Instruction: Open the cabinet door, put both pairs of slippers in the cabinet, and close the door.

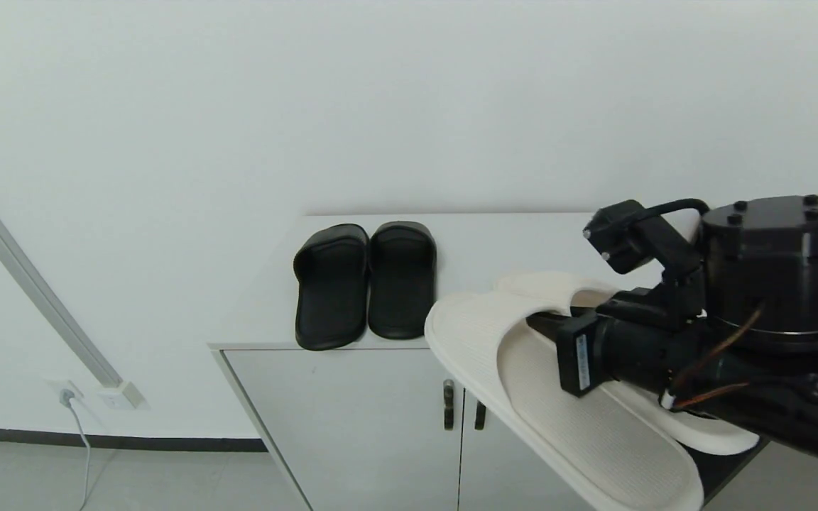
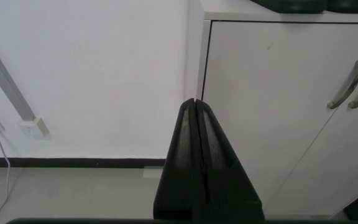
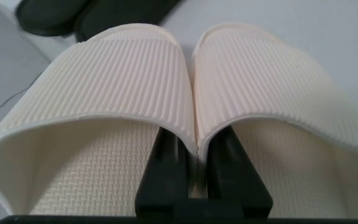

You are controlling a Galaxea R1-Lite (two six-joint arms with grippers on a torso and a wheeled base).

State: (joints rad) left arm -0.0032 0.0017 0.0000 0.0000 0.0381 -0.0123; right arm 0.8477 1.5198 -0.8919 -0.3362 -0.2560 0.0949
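White slippers [image 1: 522, 383]: one pair, held up before the cabinet [image 1: 508, 241], right gripper [image 3: 196, 162] clamped on their inner walls; black slippers [image 1: 366, 284] sit on its top. Doors [image 1: 352, 426] shut, left gripper [image 2: 196, 118] pressed together, empty: you should keep the pinch firm and pull a handle [image 1: 448, 404] first.

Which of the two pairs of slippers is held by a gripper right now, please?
The white ribbed pair, pinched at its inner edges by the right gripper; the black pair lies free on the cabinet top.
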